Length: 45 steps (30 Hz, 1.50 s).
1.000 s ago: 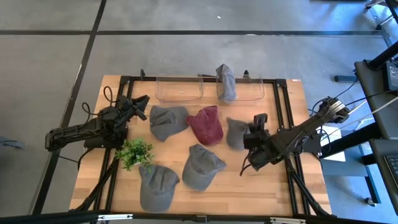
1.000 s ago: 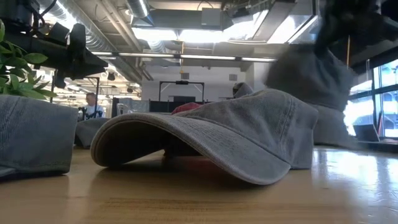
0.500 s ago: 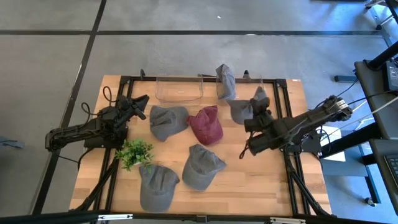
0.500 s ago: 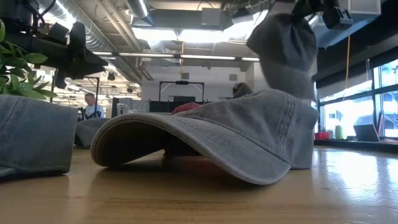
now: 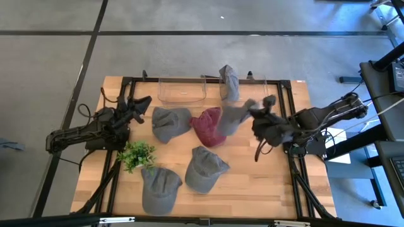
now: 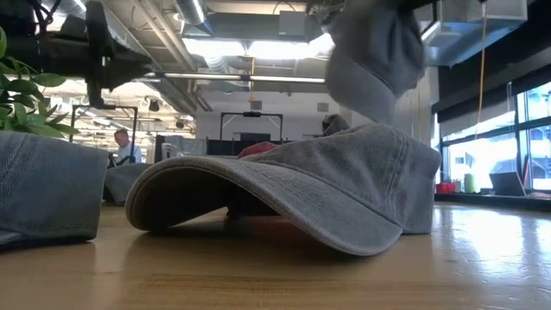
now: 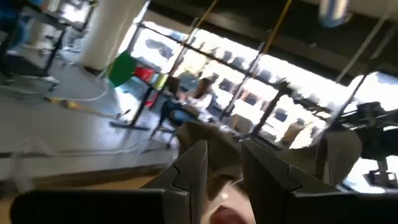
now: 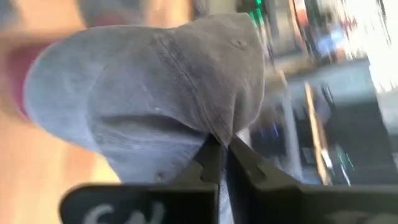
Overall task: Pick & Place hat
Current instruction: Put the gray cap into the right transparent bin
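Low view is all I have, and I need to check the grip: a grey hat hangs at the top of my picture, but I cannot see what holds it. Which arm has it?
Observer: The right gripper, shut on the grey hat; its fingers pinch a fold of the fabric.
Operator: Where over the table is it?
Observer: In the high view the hat hangs beside the red hat, in front of the clear bins.
Operator: And the left arm?
Observer: The left gripper waits at the table's left side, near the green plant, fingers apart and holding nothing.
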Available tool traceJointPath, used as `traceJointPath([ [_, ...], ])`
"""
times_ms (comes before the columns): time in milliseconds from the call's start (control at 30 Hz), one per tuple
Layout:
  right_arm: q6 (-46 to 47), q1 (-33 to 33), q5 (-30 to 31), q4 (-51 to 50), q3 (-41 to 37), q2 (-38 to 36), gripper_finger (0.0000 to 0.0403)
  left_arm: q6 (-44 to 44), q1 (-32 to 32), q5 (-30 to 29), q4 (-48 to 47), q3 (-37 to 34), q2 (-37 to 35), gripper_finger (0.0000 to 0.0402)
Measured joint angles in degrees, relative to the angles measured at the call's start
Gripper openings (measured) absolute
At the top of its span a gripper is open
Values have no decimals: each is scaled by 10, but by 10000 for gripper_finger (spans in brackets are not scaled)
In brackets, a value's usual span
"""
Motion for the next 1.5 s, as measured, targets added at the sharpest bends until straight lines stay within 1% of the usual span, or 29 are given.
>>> traceJointPath([
  [67,-82,-3,-40,85,-14,0,10,1,0,36,23,1,5,95],
  [133,-141,-12,-74,152,-28,1,10,0,0,65,25,7,19,95],
  [200,-167,-23,-110,210,-44,-1,10,-5,0,84,25,15,40,95],
  [333,-178,-42,-183,280,-71,-2,10,-23,0,103,24,35,99,95],
  [400,-194,-48,-226,296,-81,-2,10,-27,0,105,25,49,133,95],
  [467,-228,-54,-263,290,-85,1,10,-26,0,105,25,64,167,95],
  [600,-239,-64,-272,291,-77,-3,10,-9,0,105,29,97,237,95],
  [700,-237,-64,-273,296,-62,-33,10,-4,0,104,61,115,289,95],
  [833,-241,-68,-293,289,-64,-70,10,-8,0,115,104,146,357,95],
  [967,-268,-88,-293,286,-64,-90,10,-9,0,163,114,204,431,95],
  [1167,-310,-128,-302,271,-64,-93,10,-15,0,269,114,336,561,95],
  [1233,-316,-143,-302,257,-64,-93,10,-15,0,317,114,379,601,95],
  [1400,-342,-164,-302,250,-64,-93,10,-15,0,459,113,468,691,95],
  [1467,-345,-168,-302,253,-64,-92,10,-12,0,497,113,495,725,95],
  [1500,-344,-170,-304,254,-64,-92,10,-5,0,507,113,506,741,95],
])
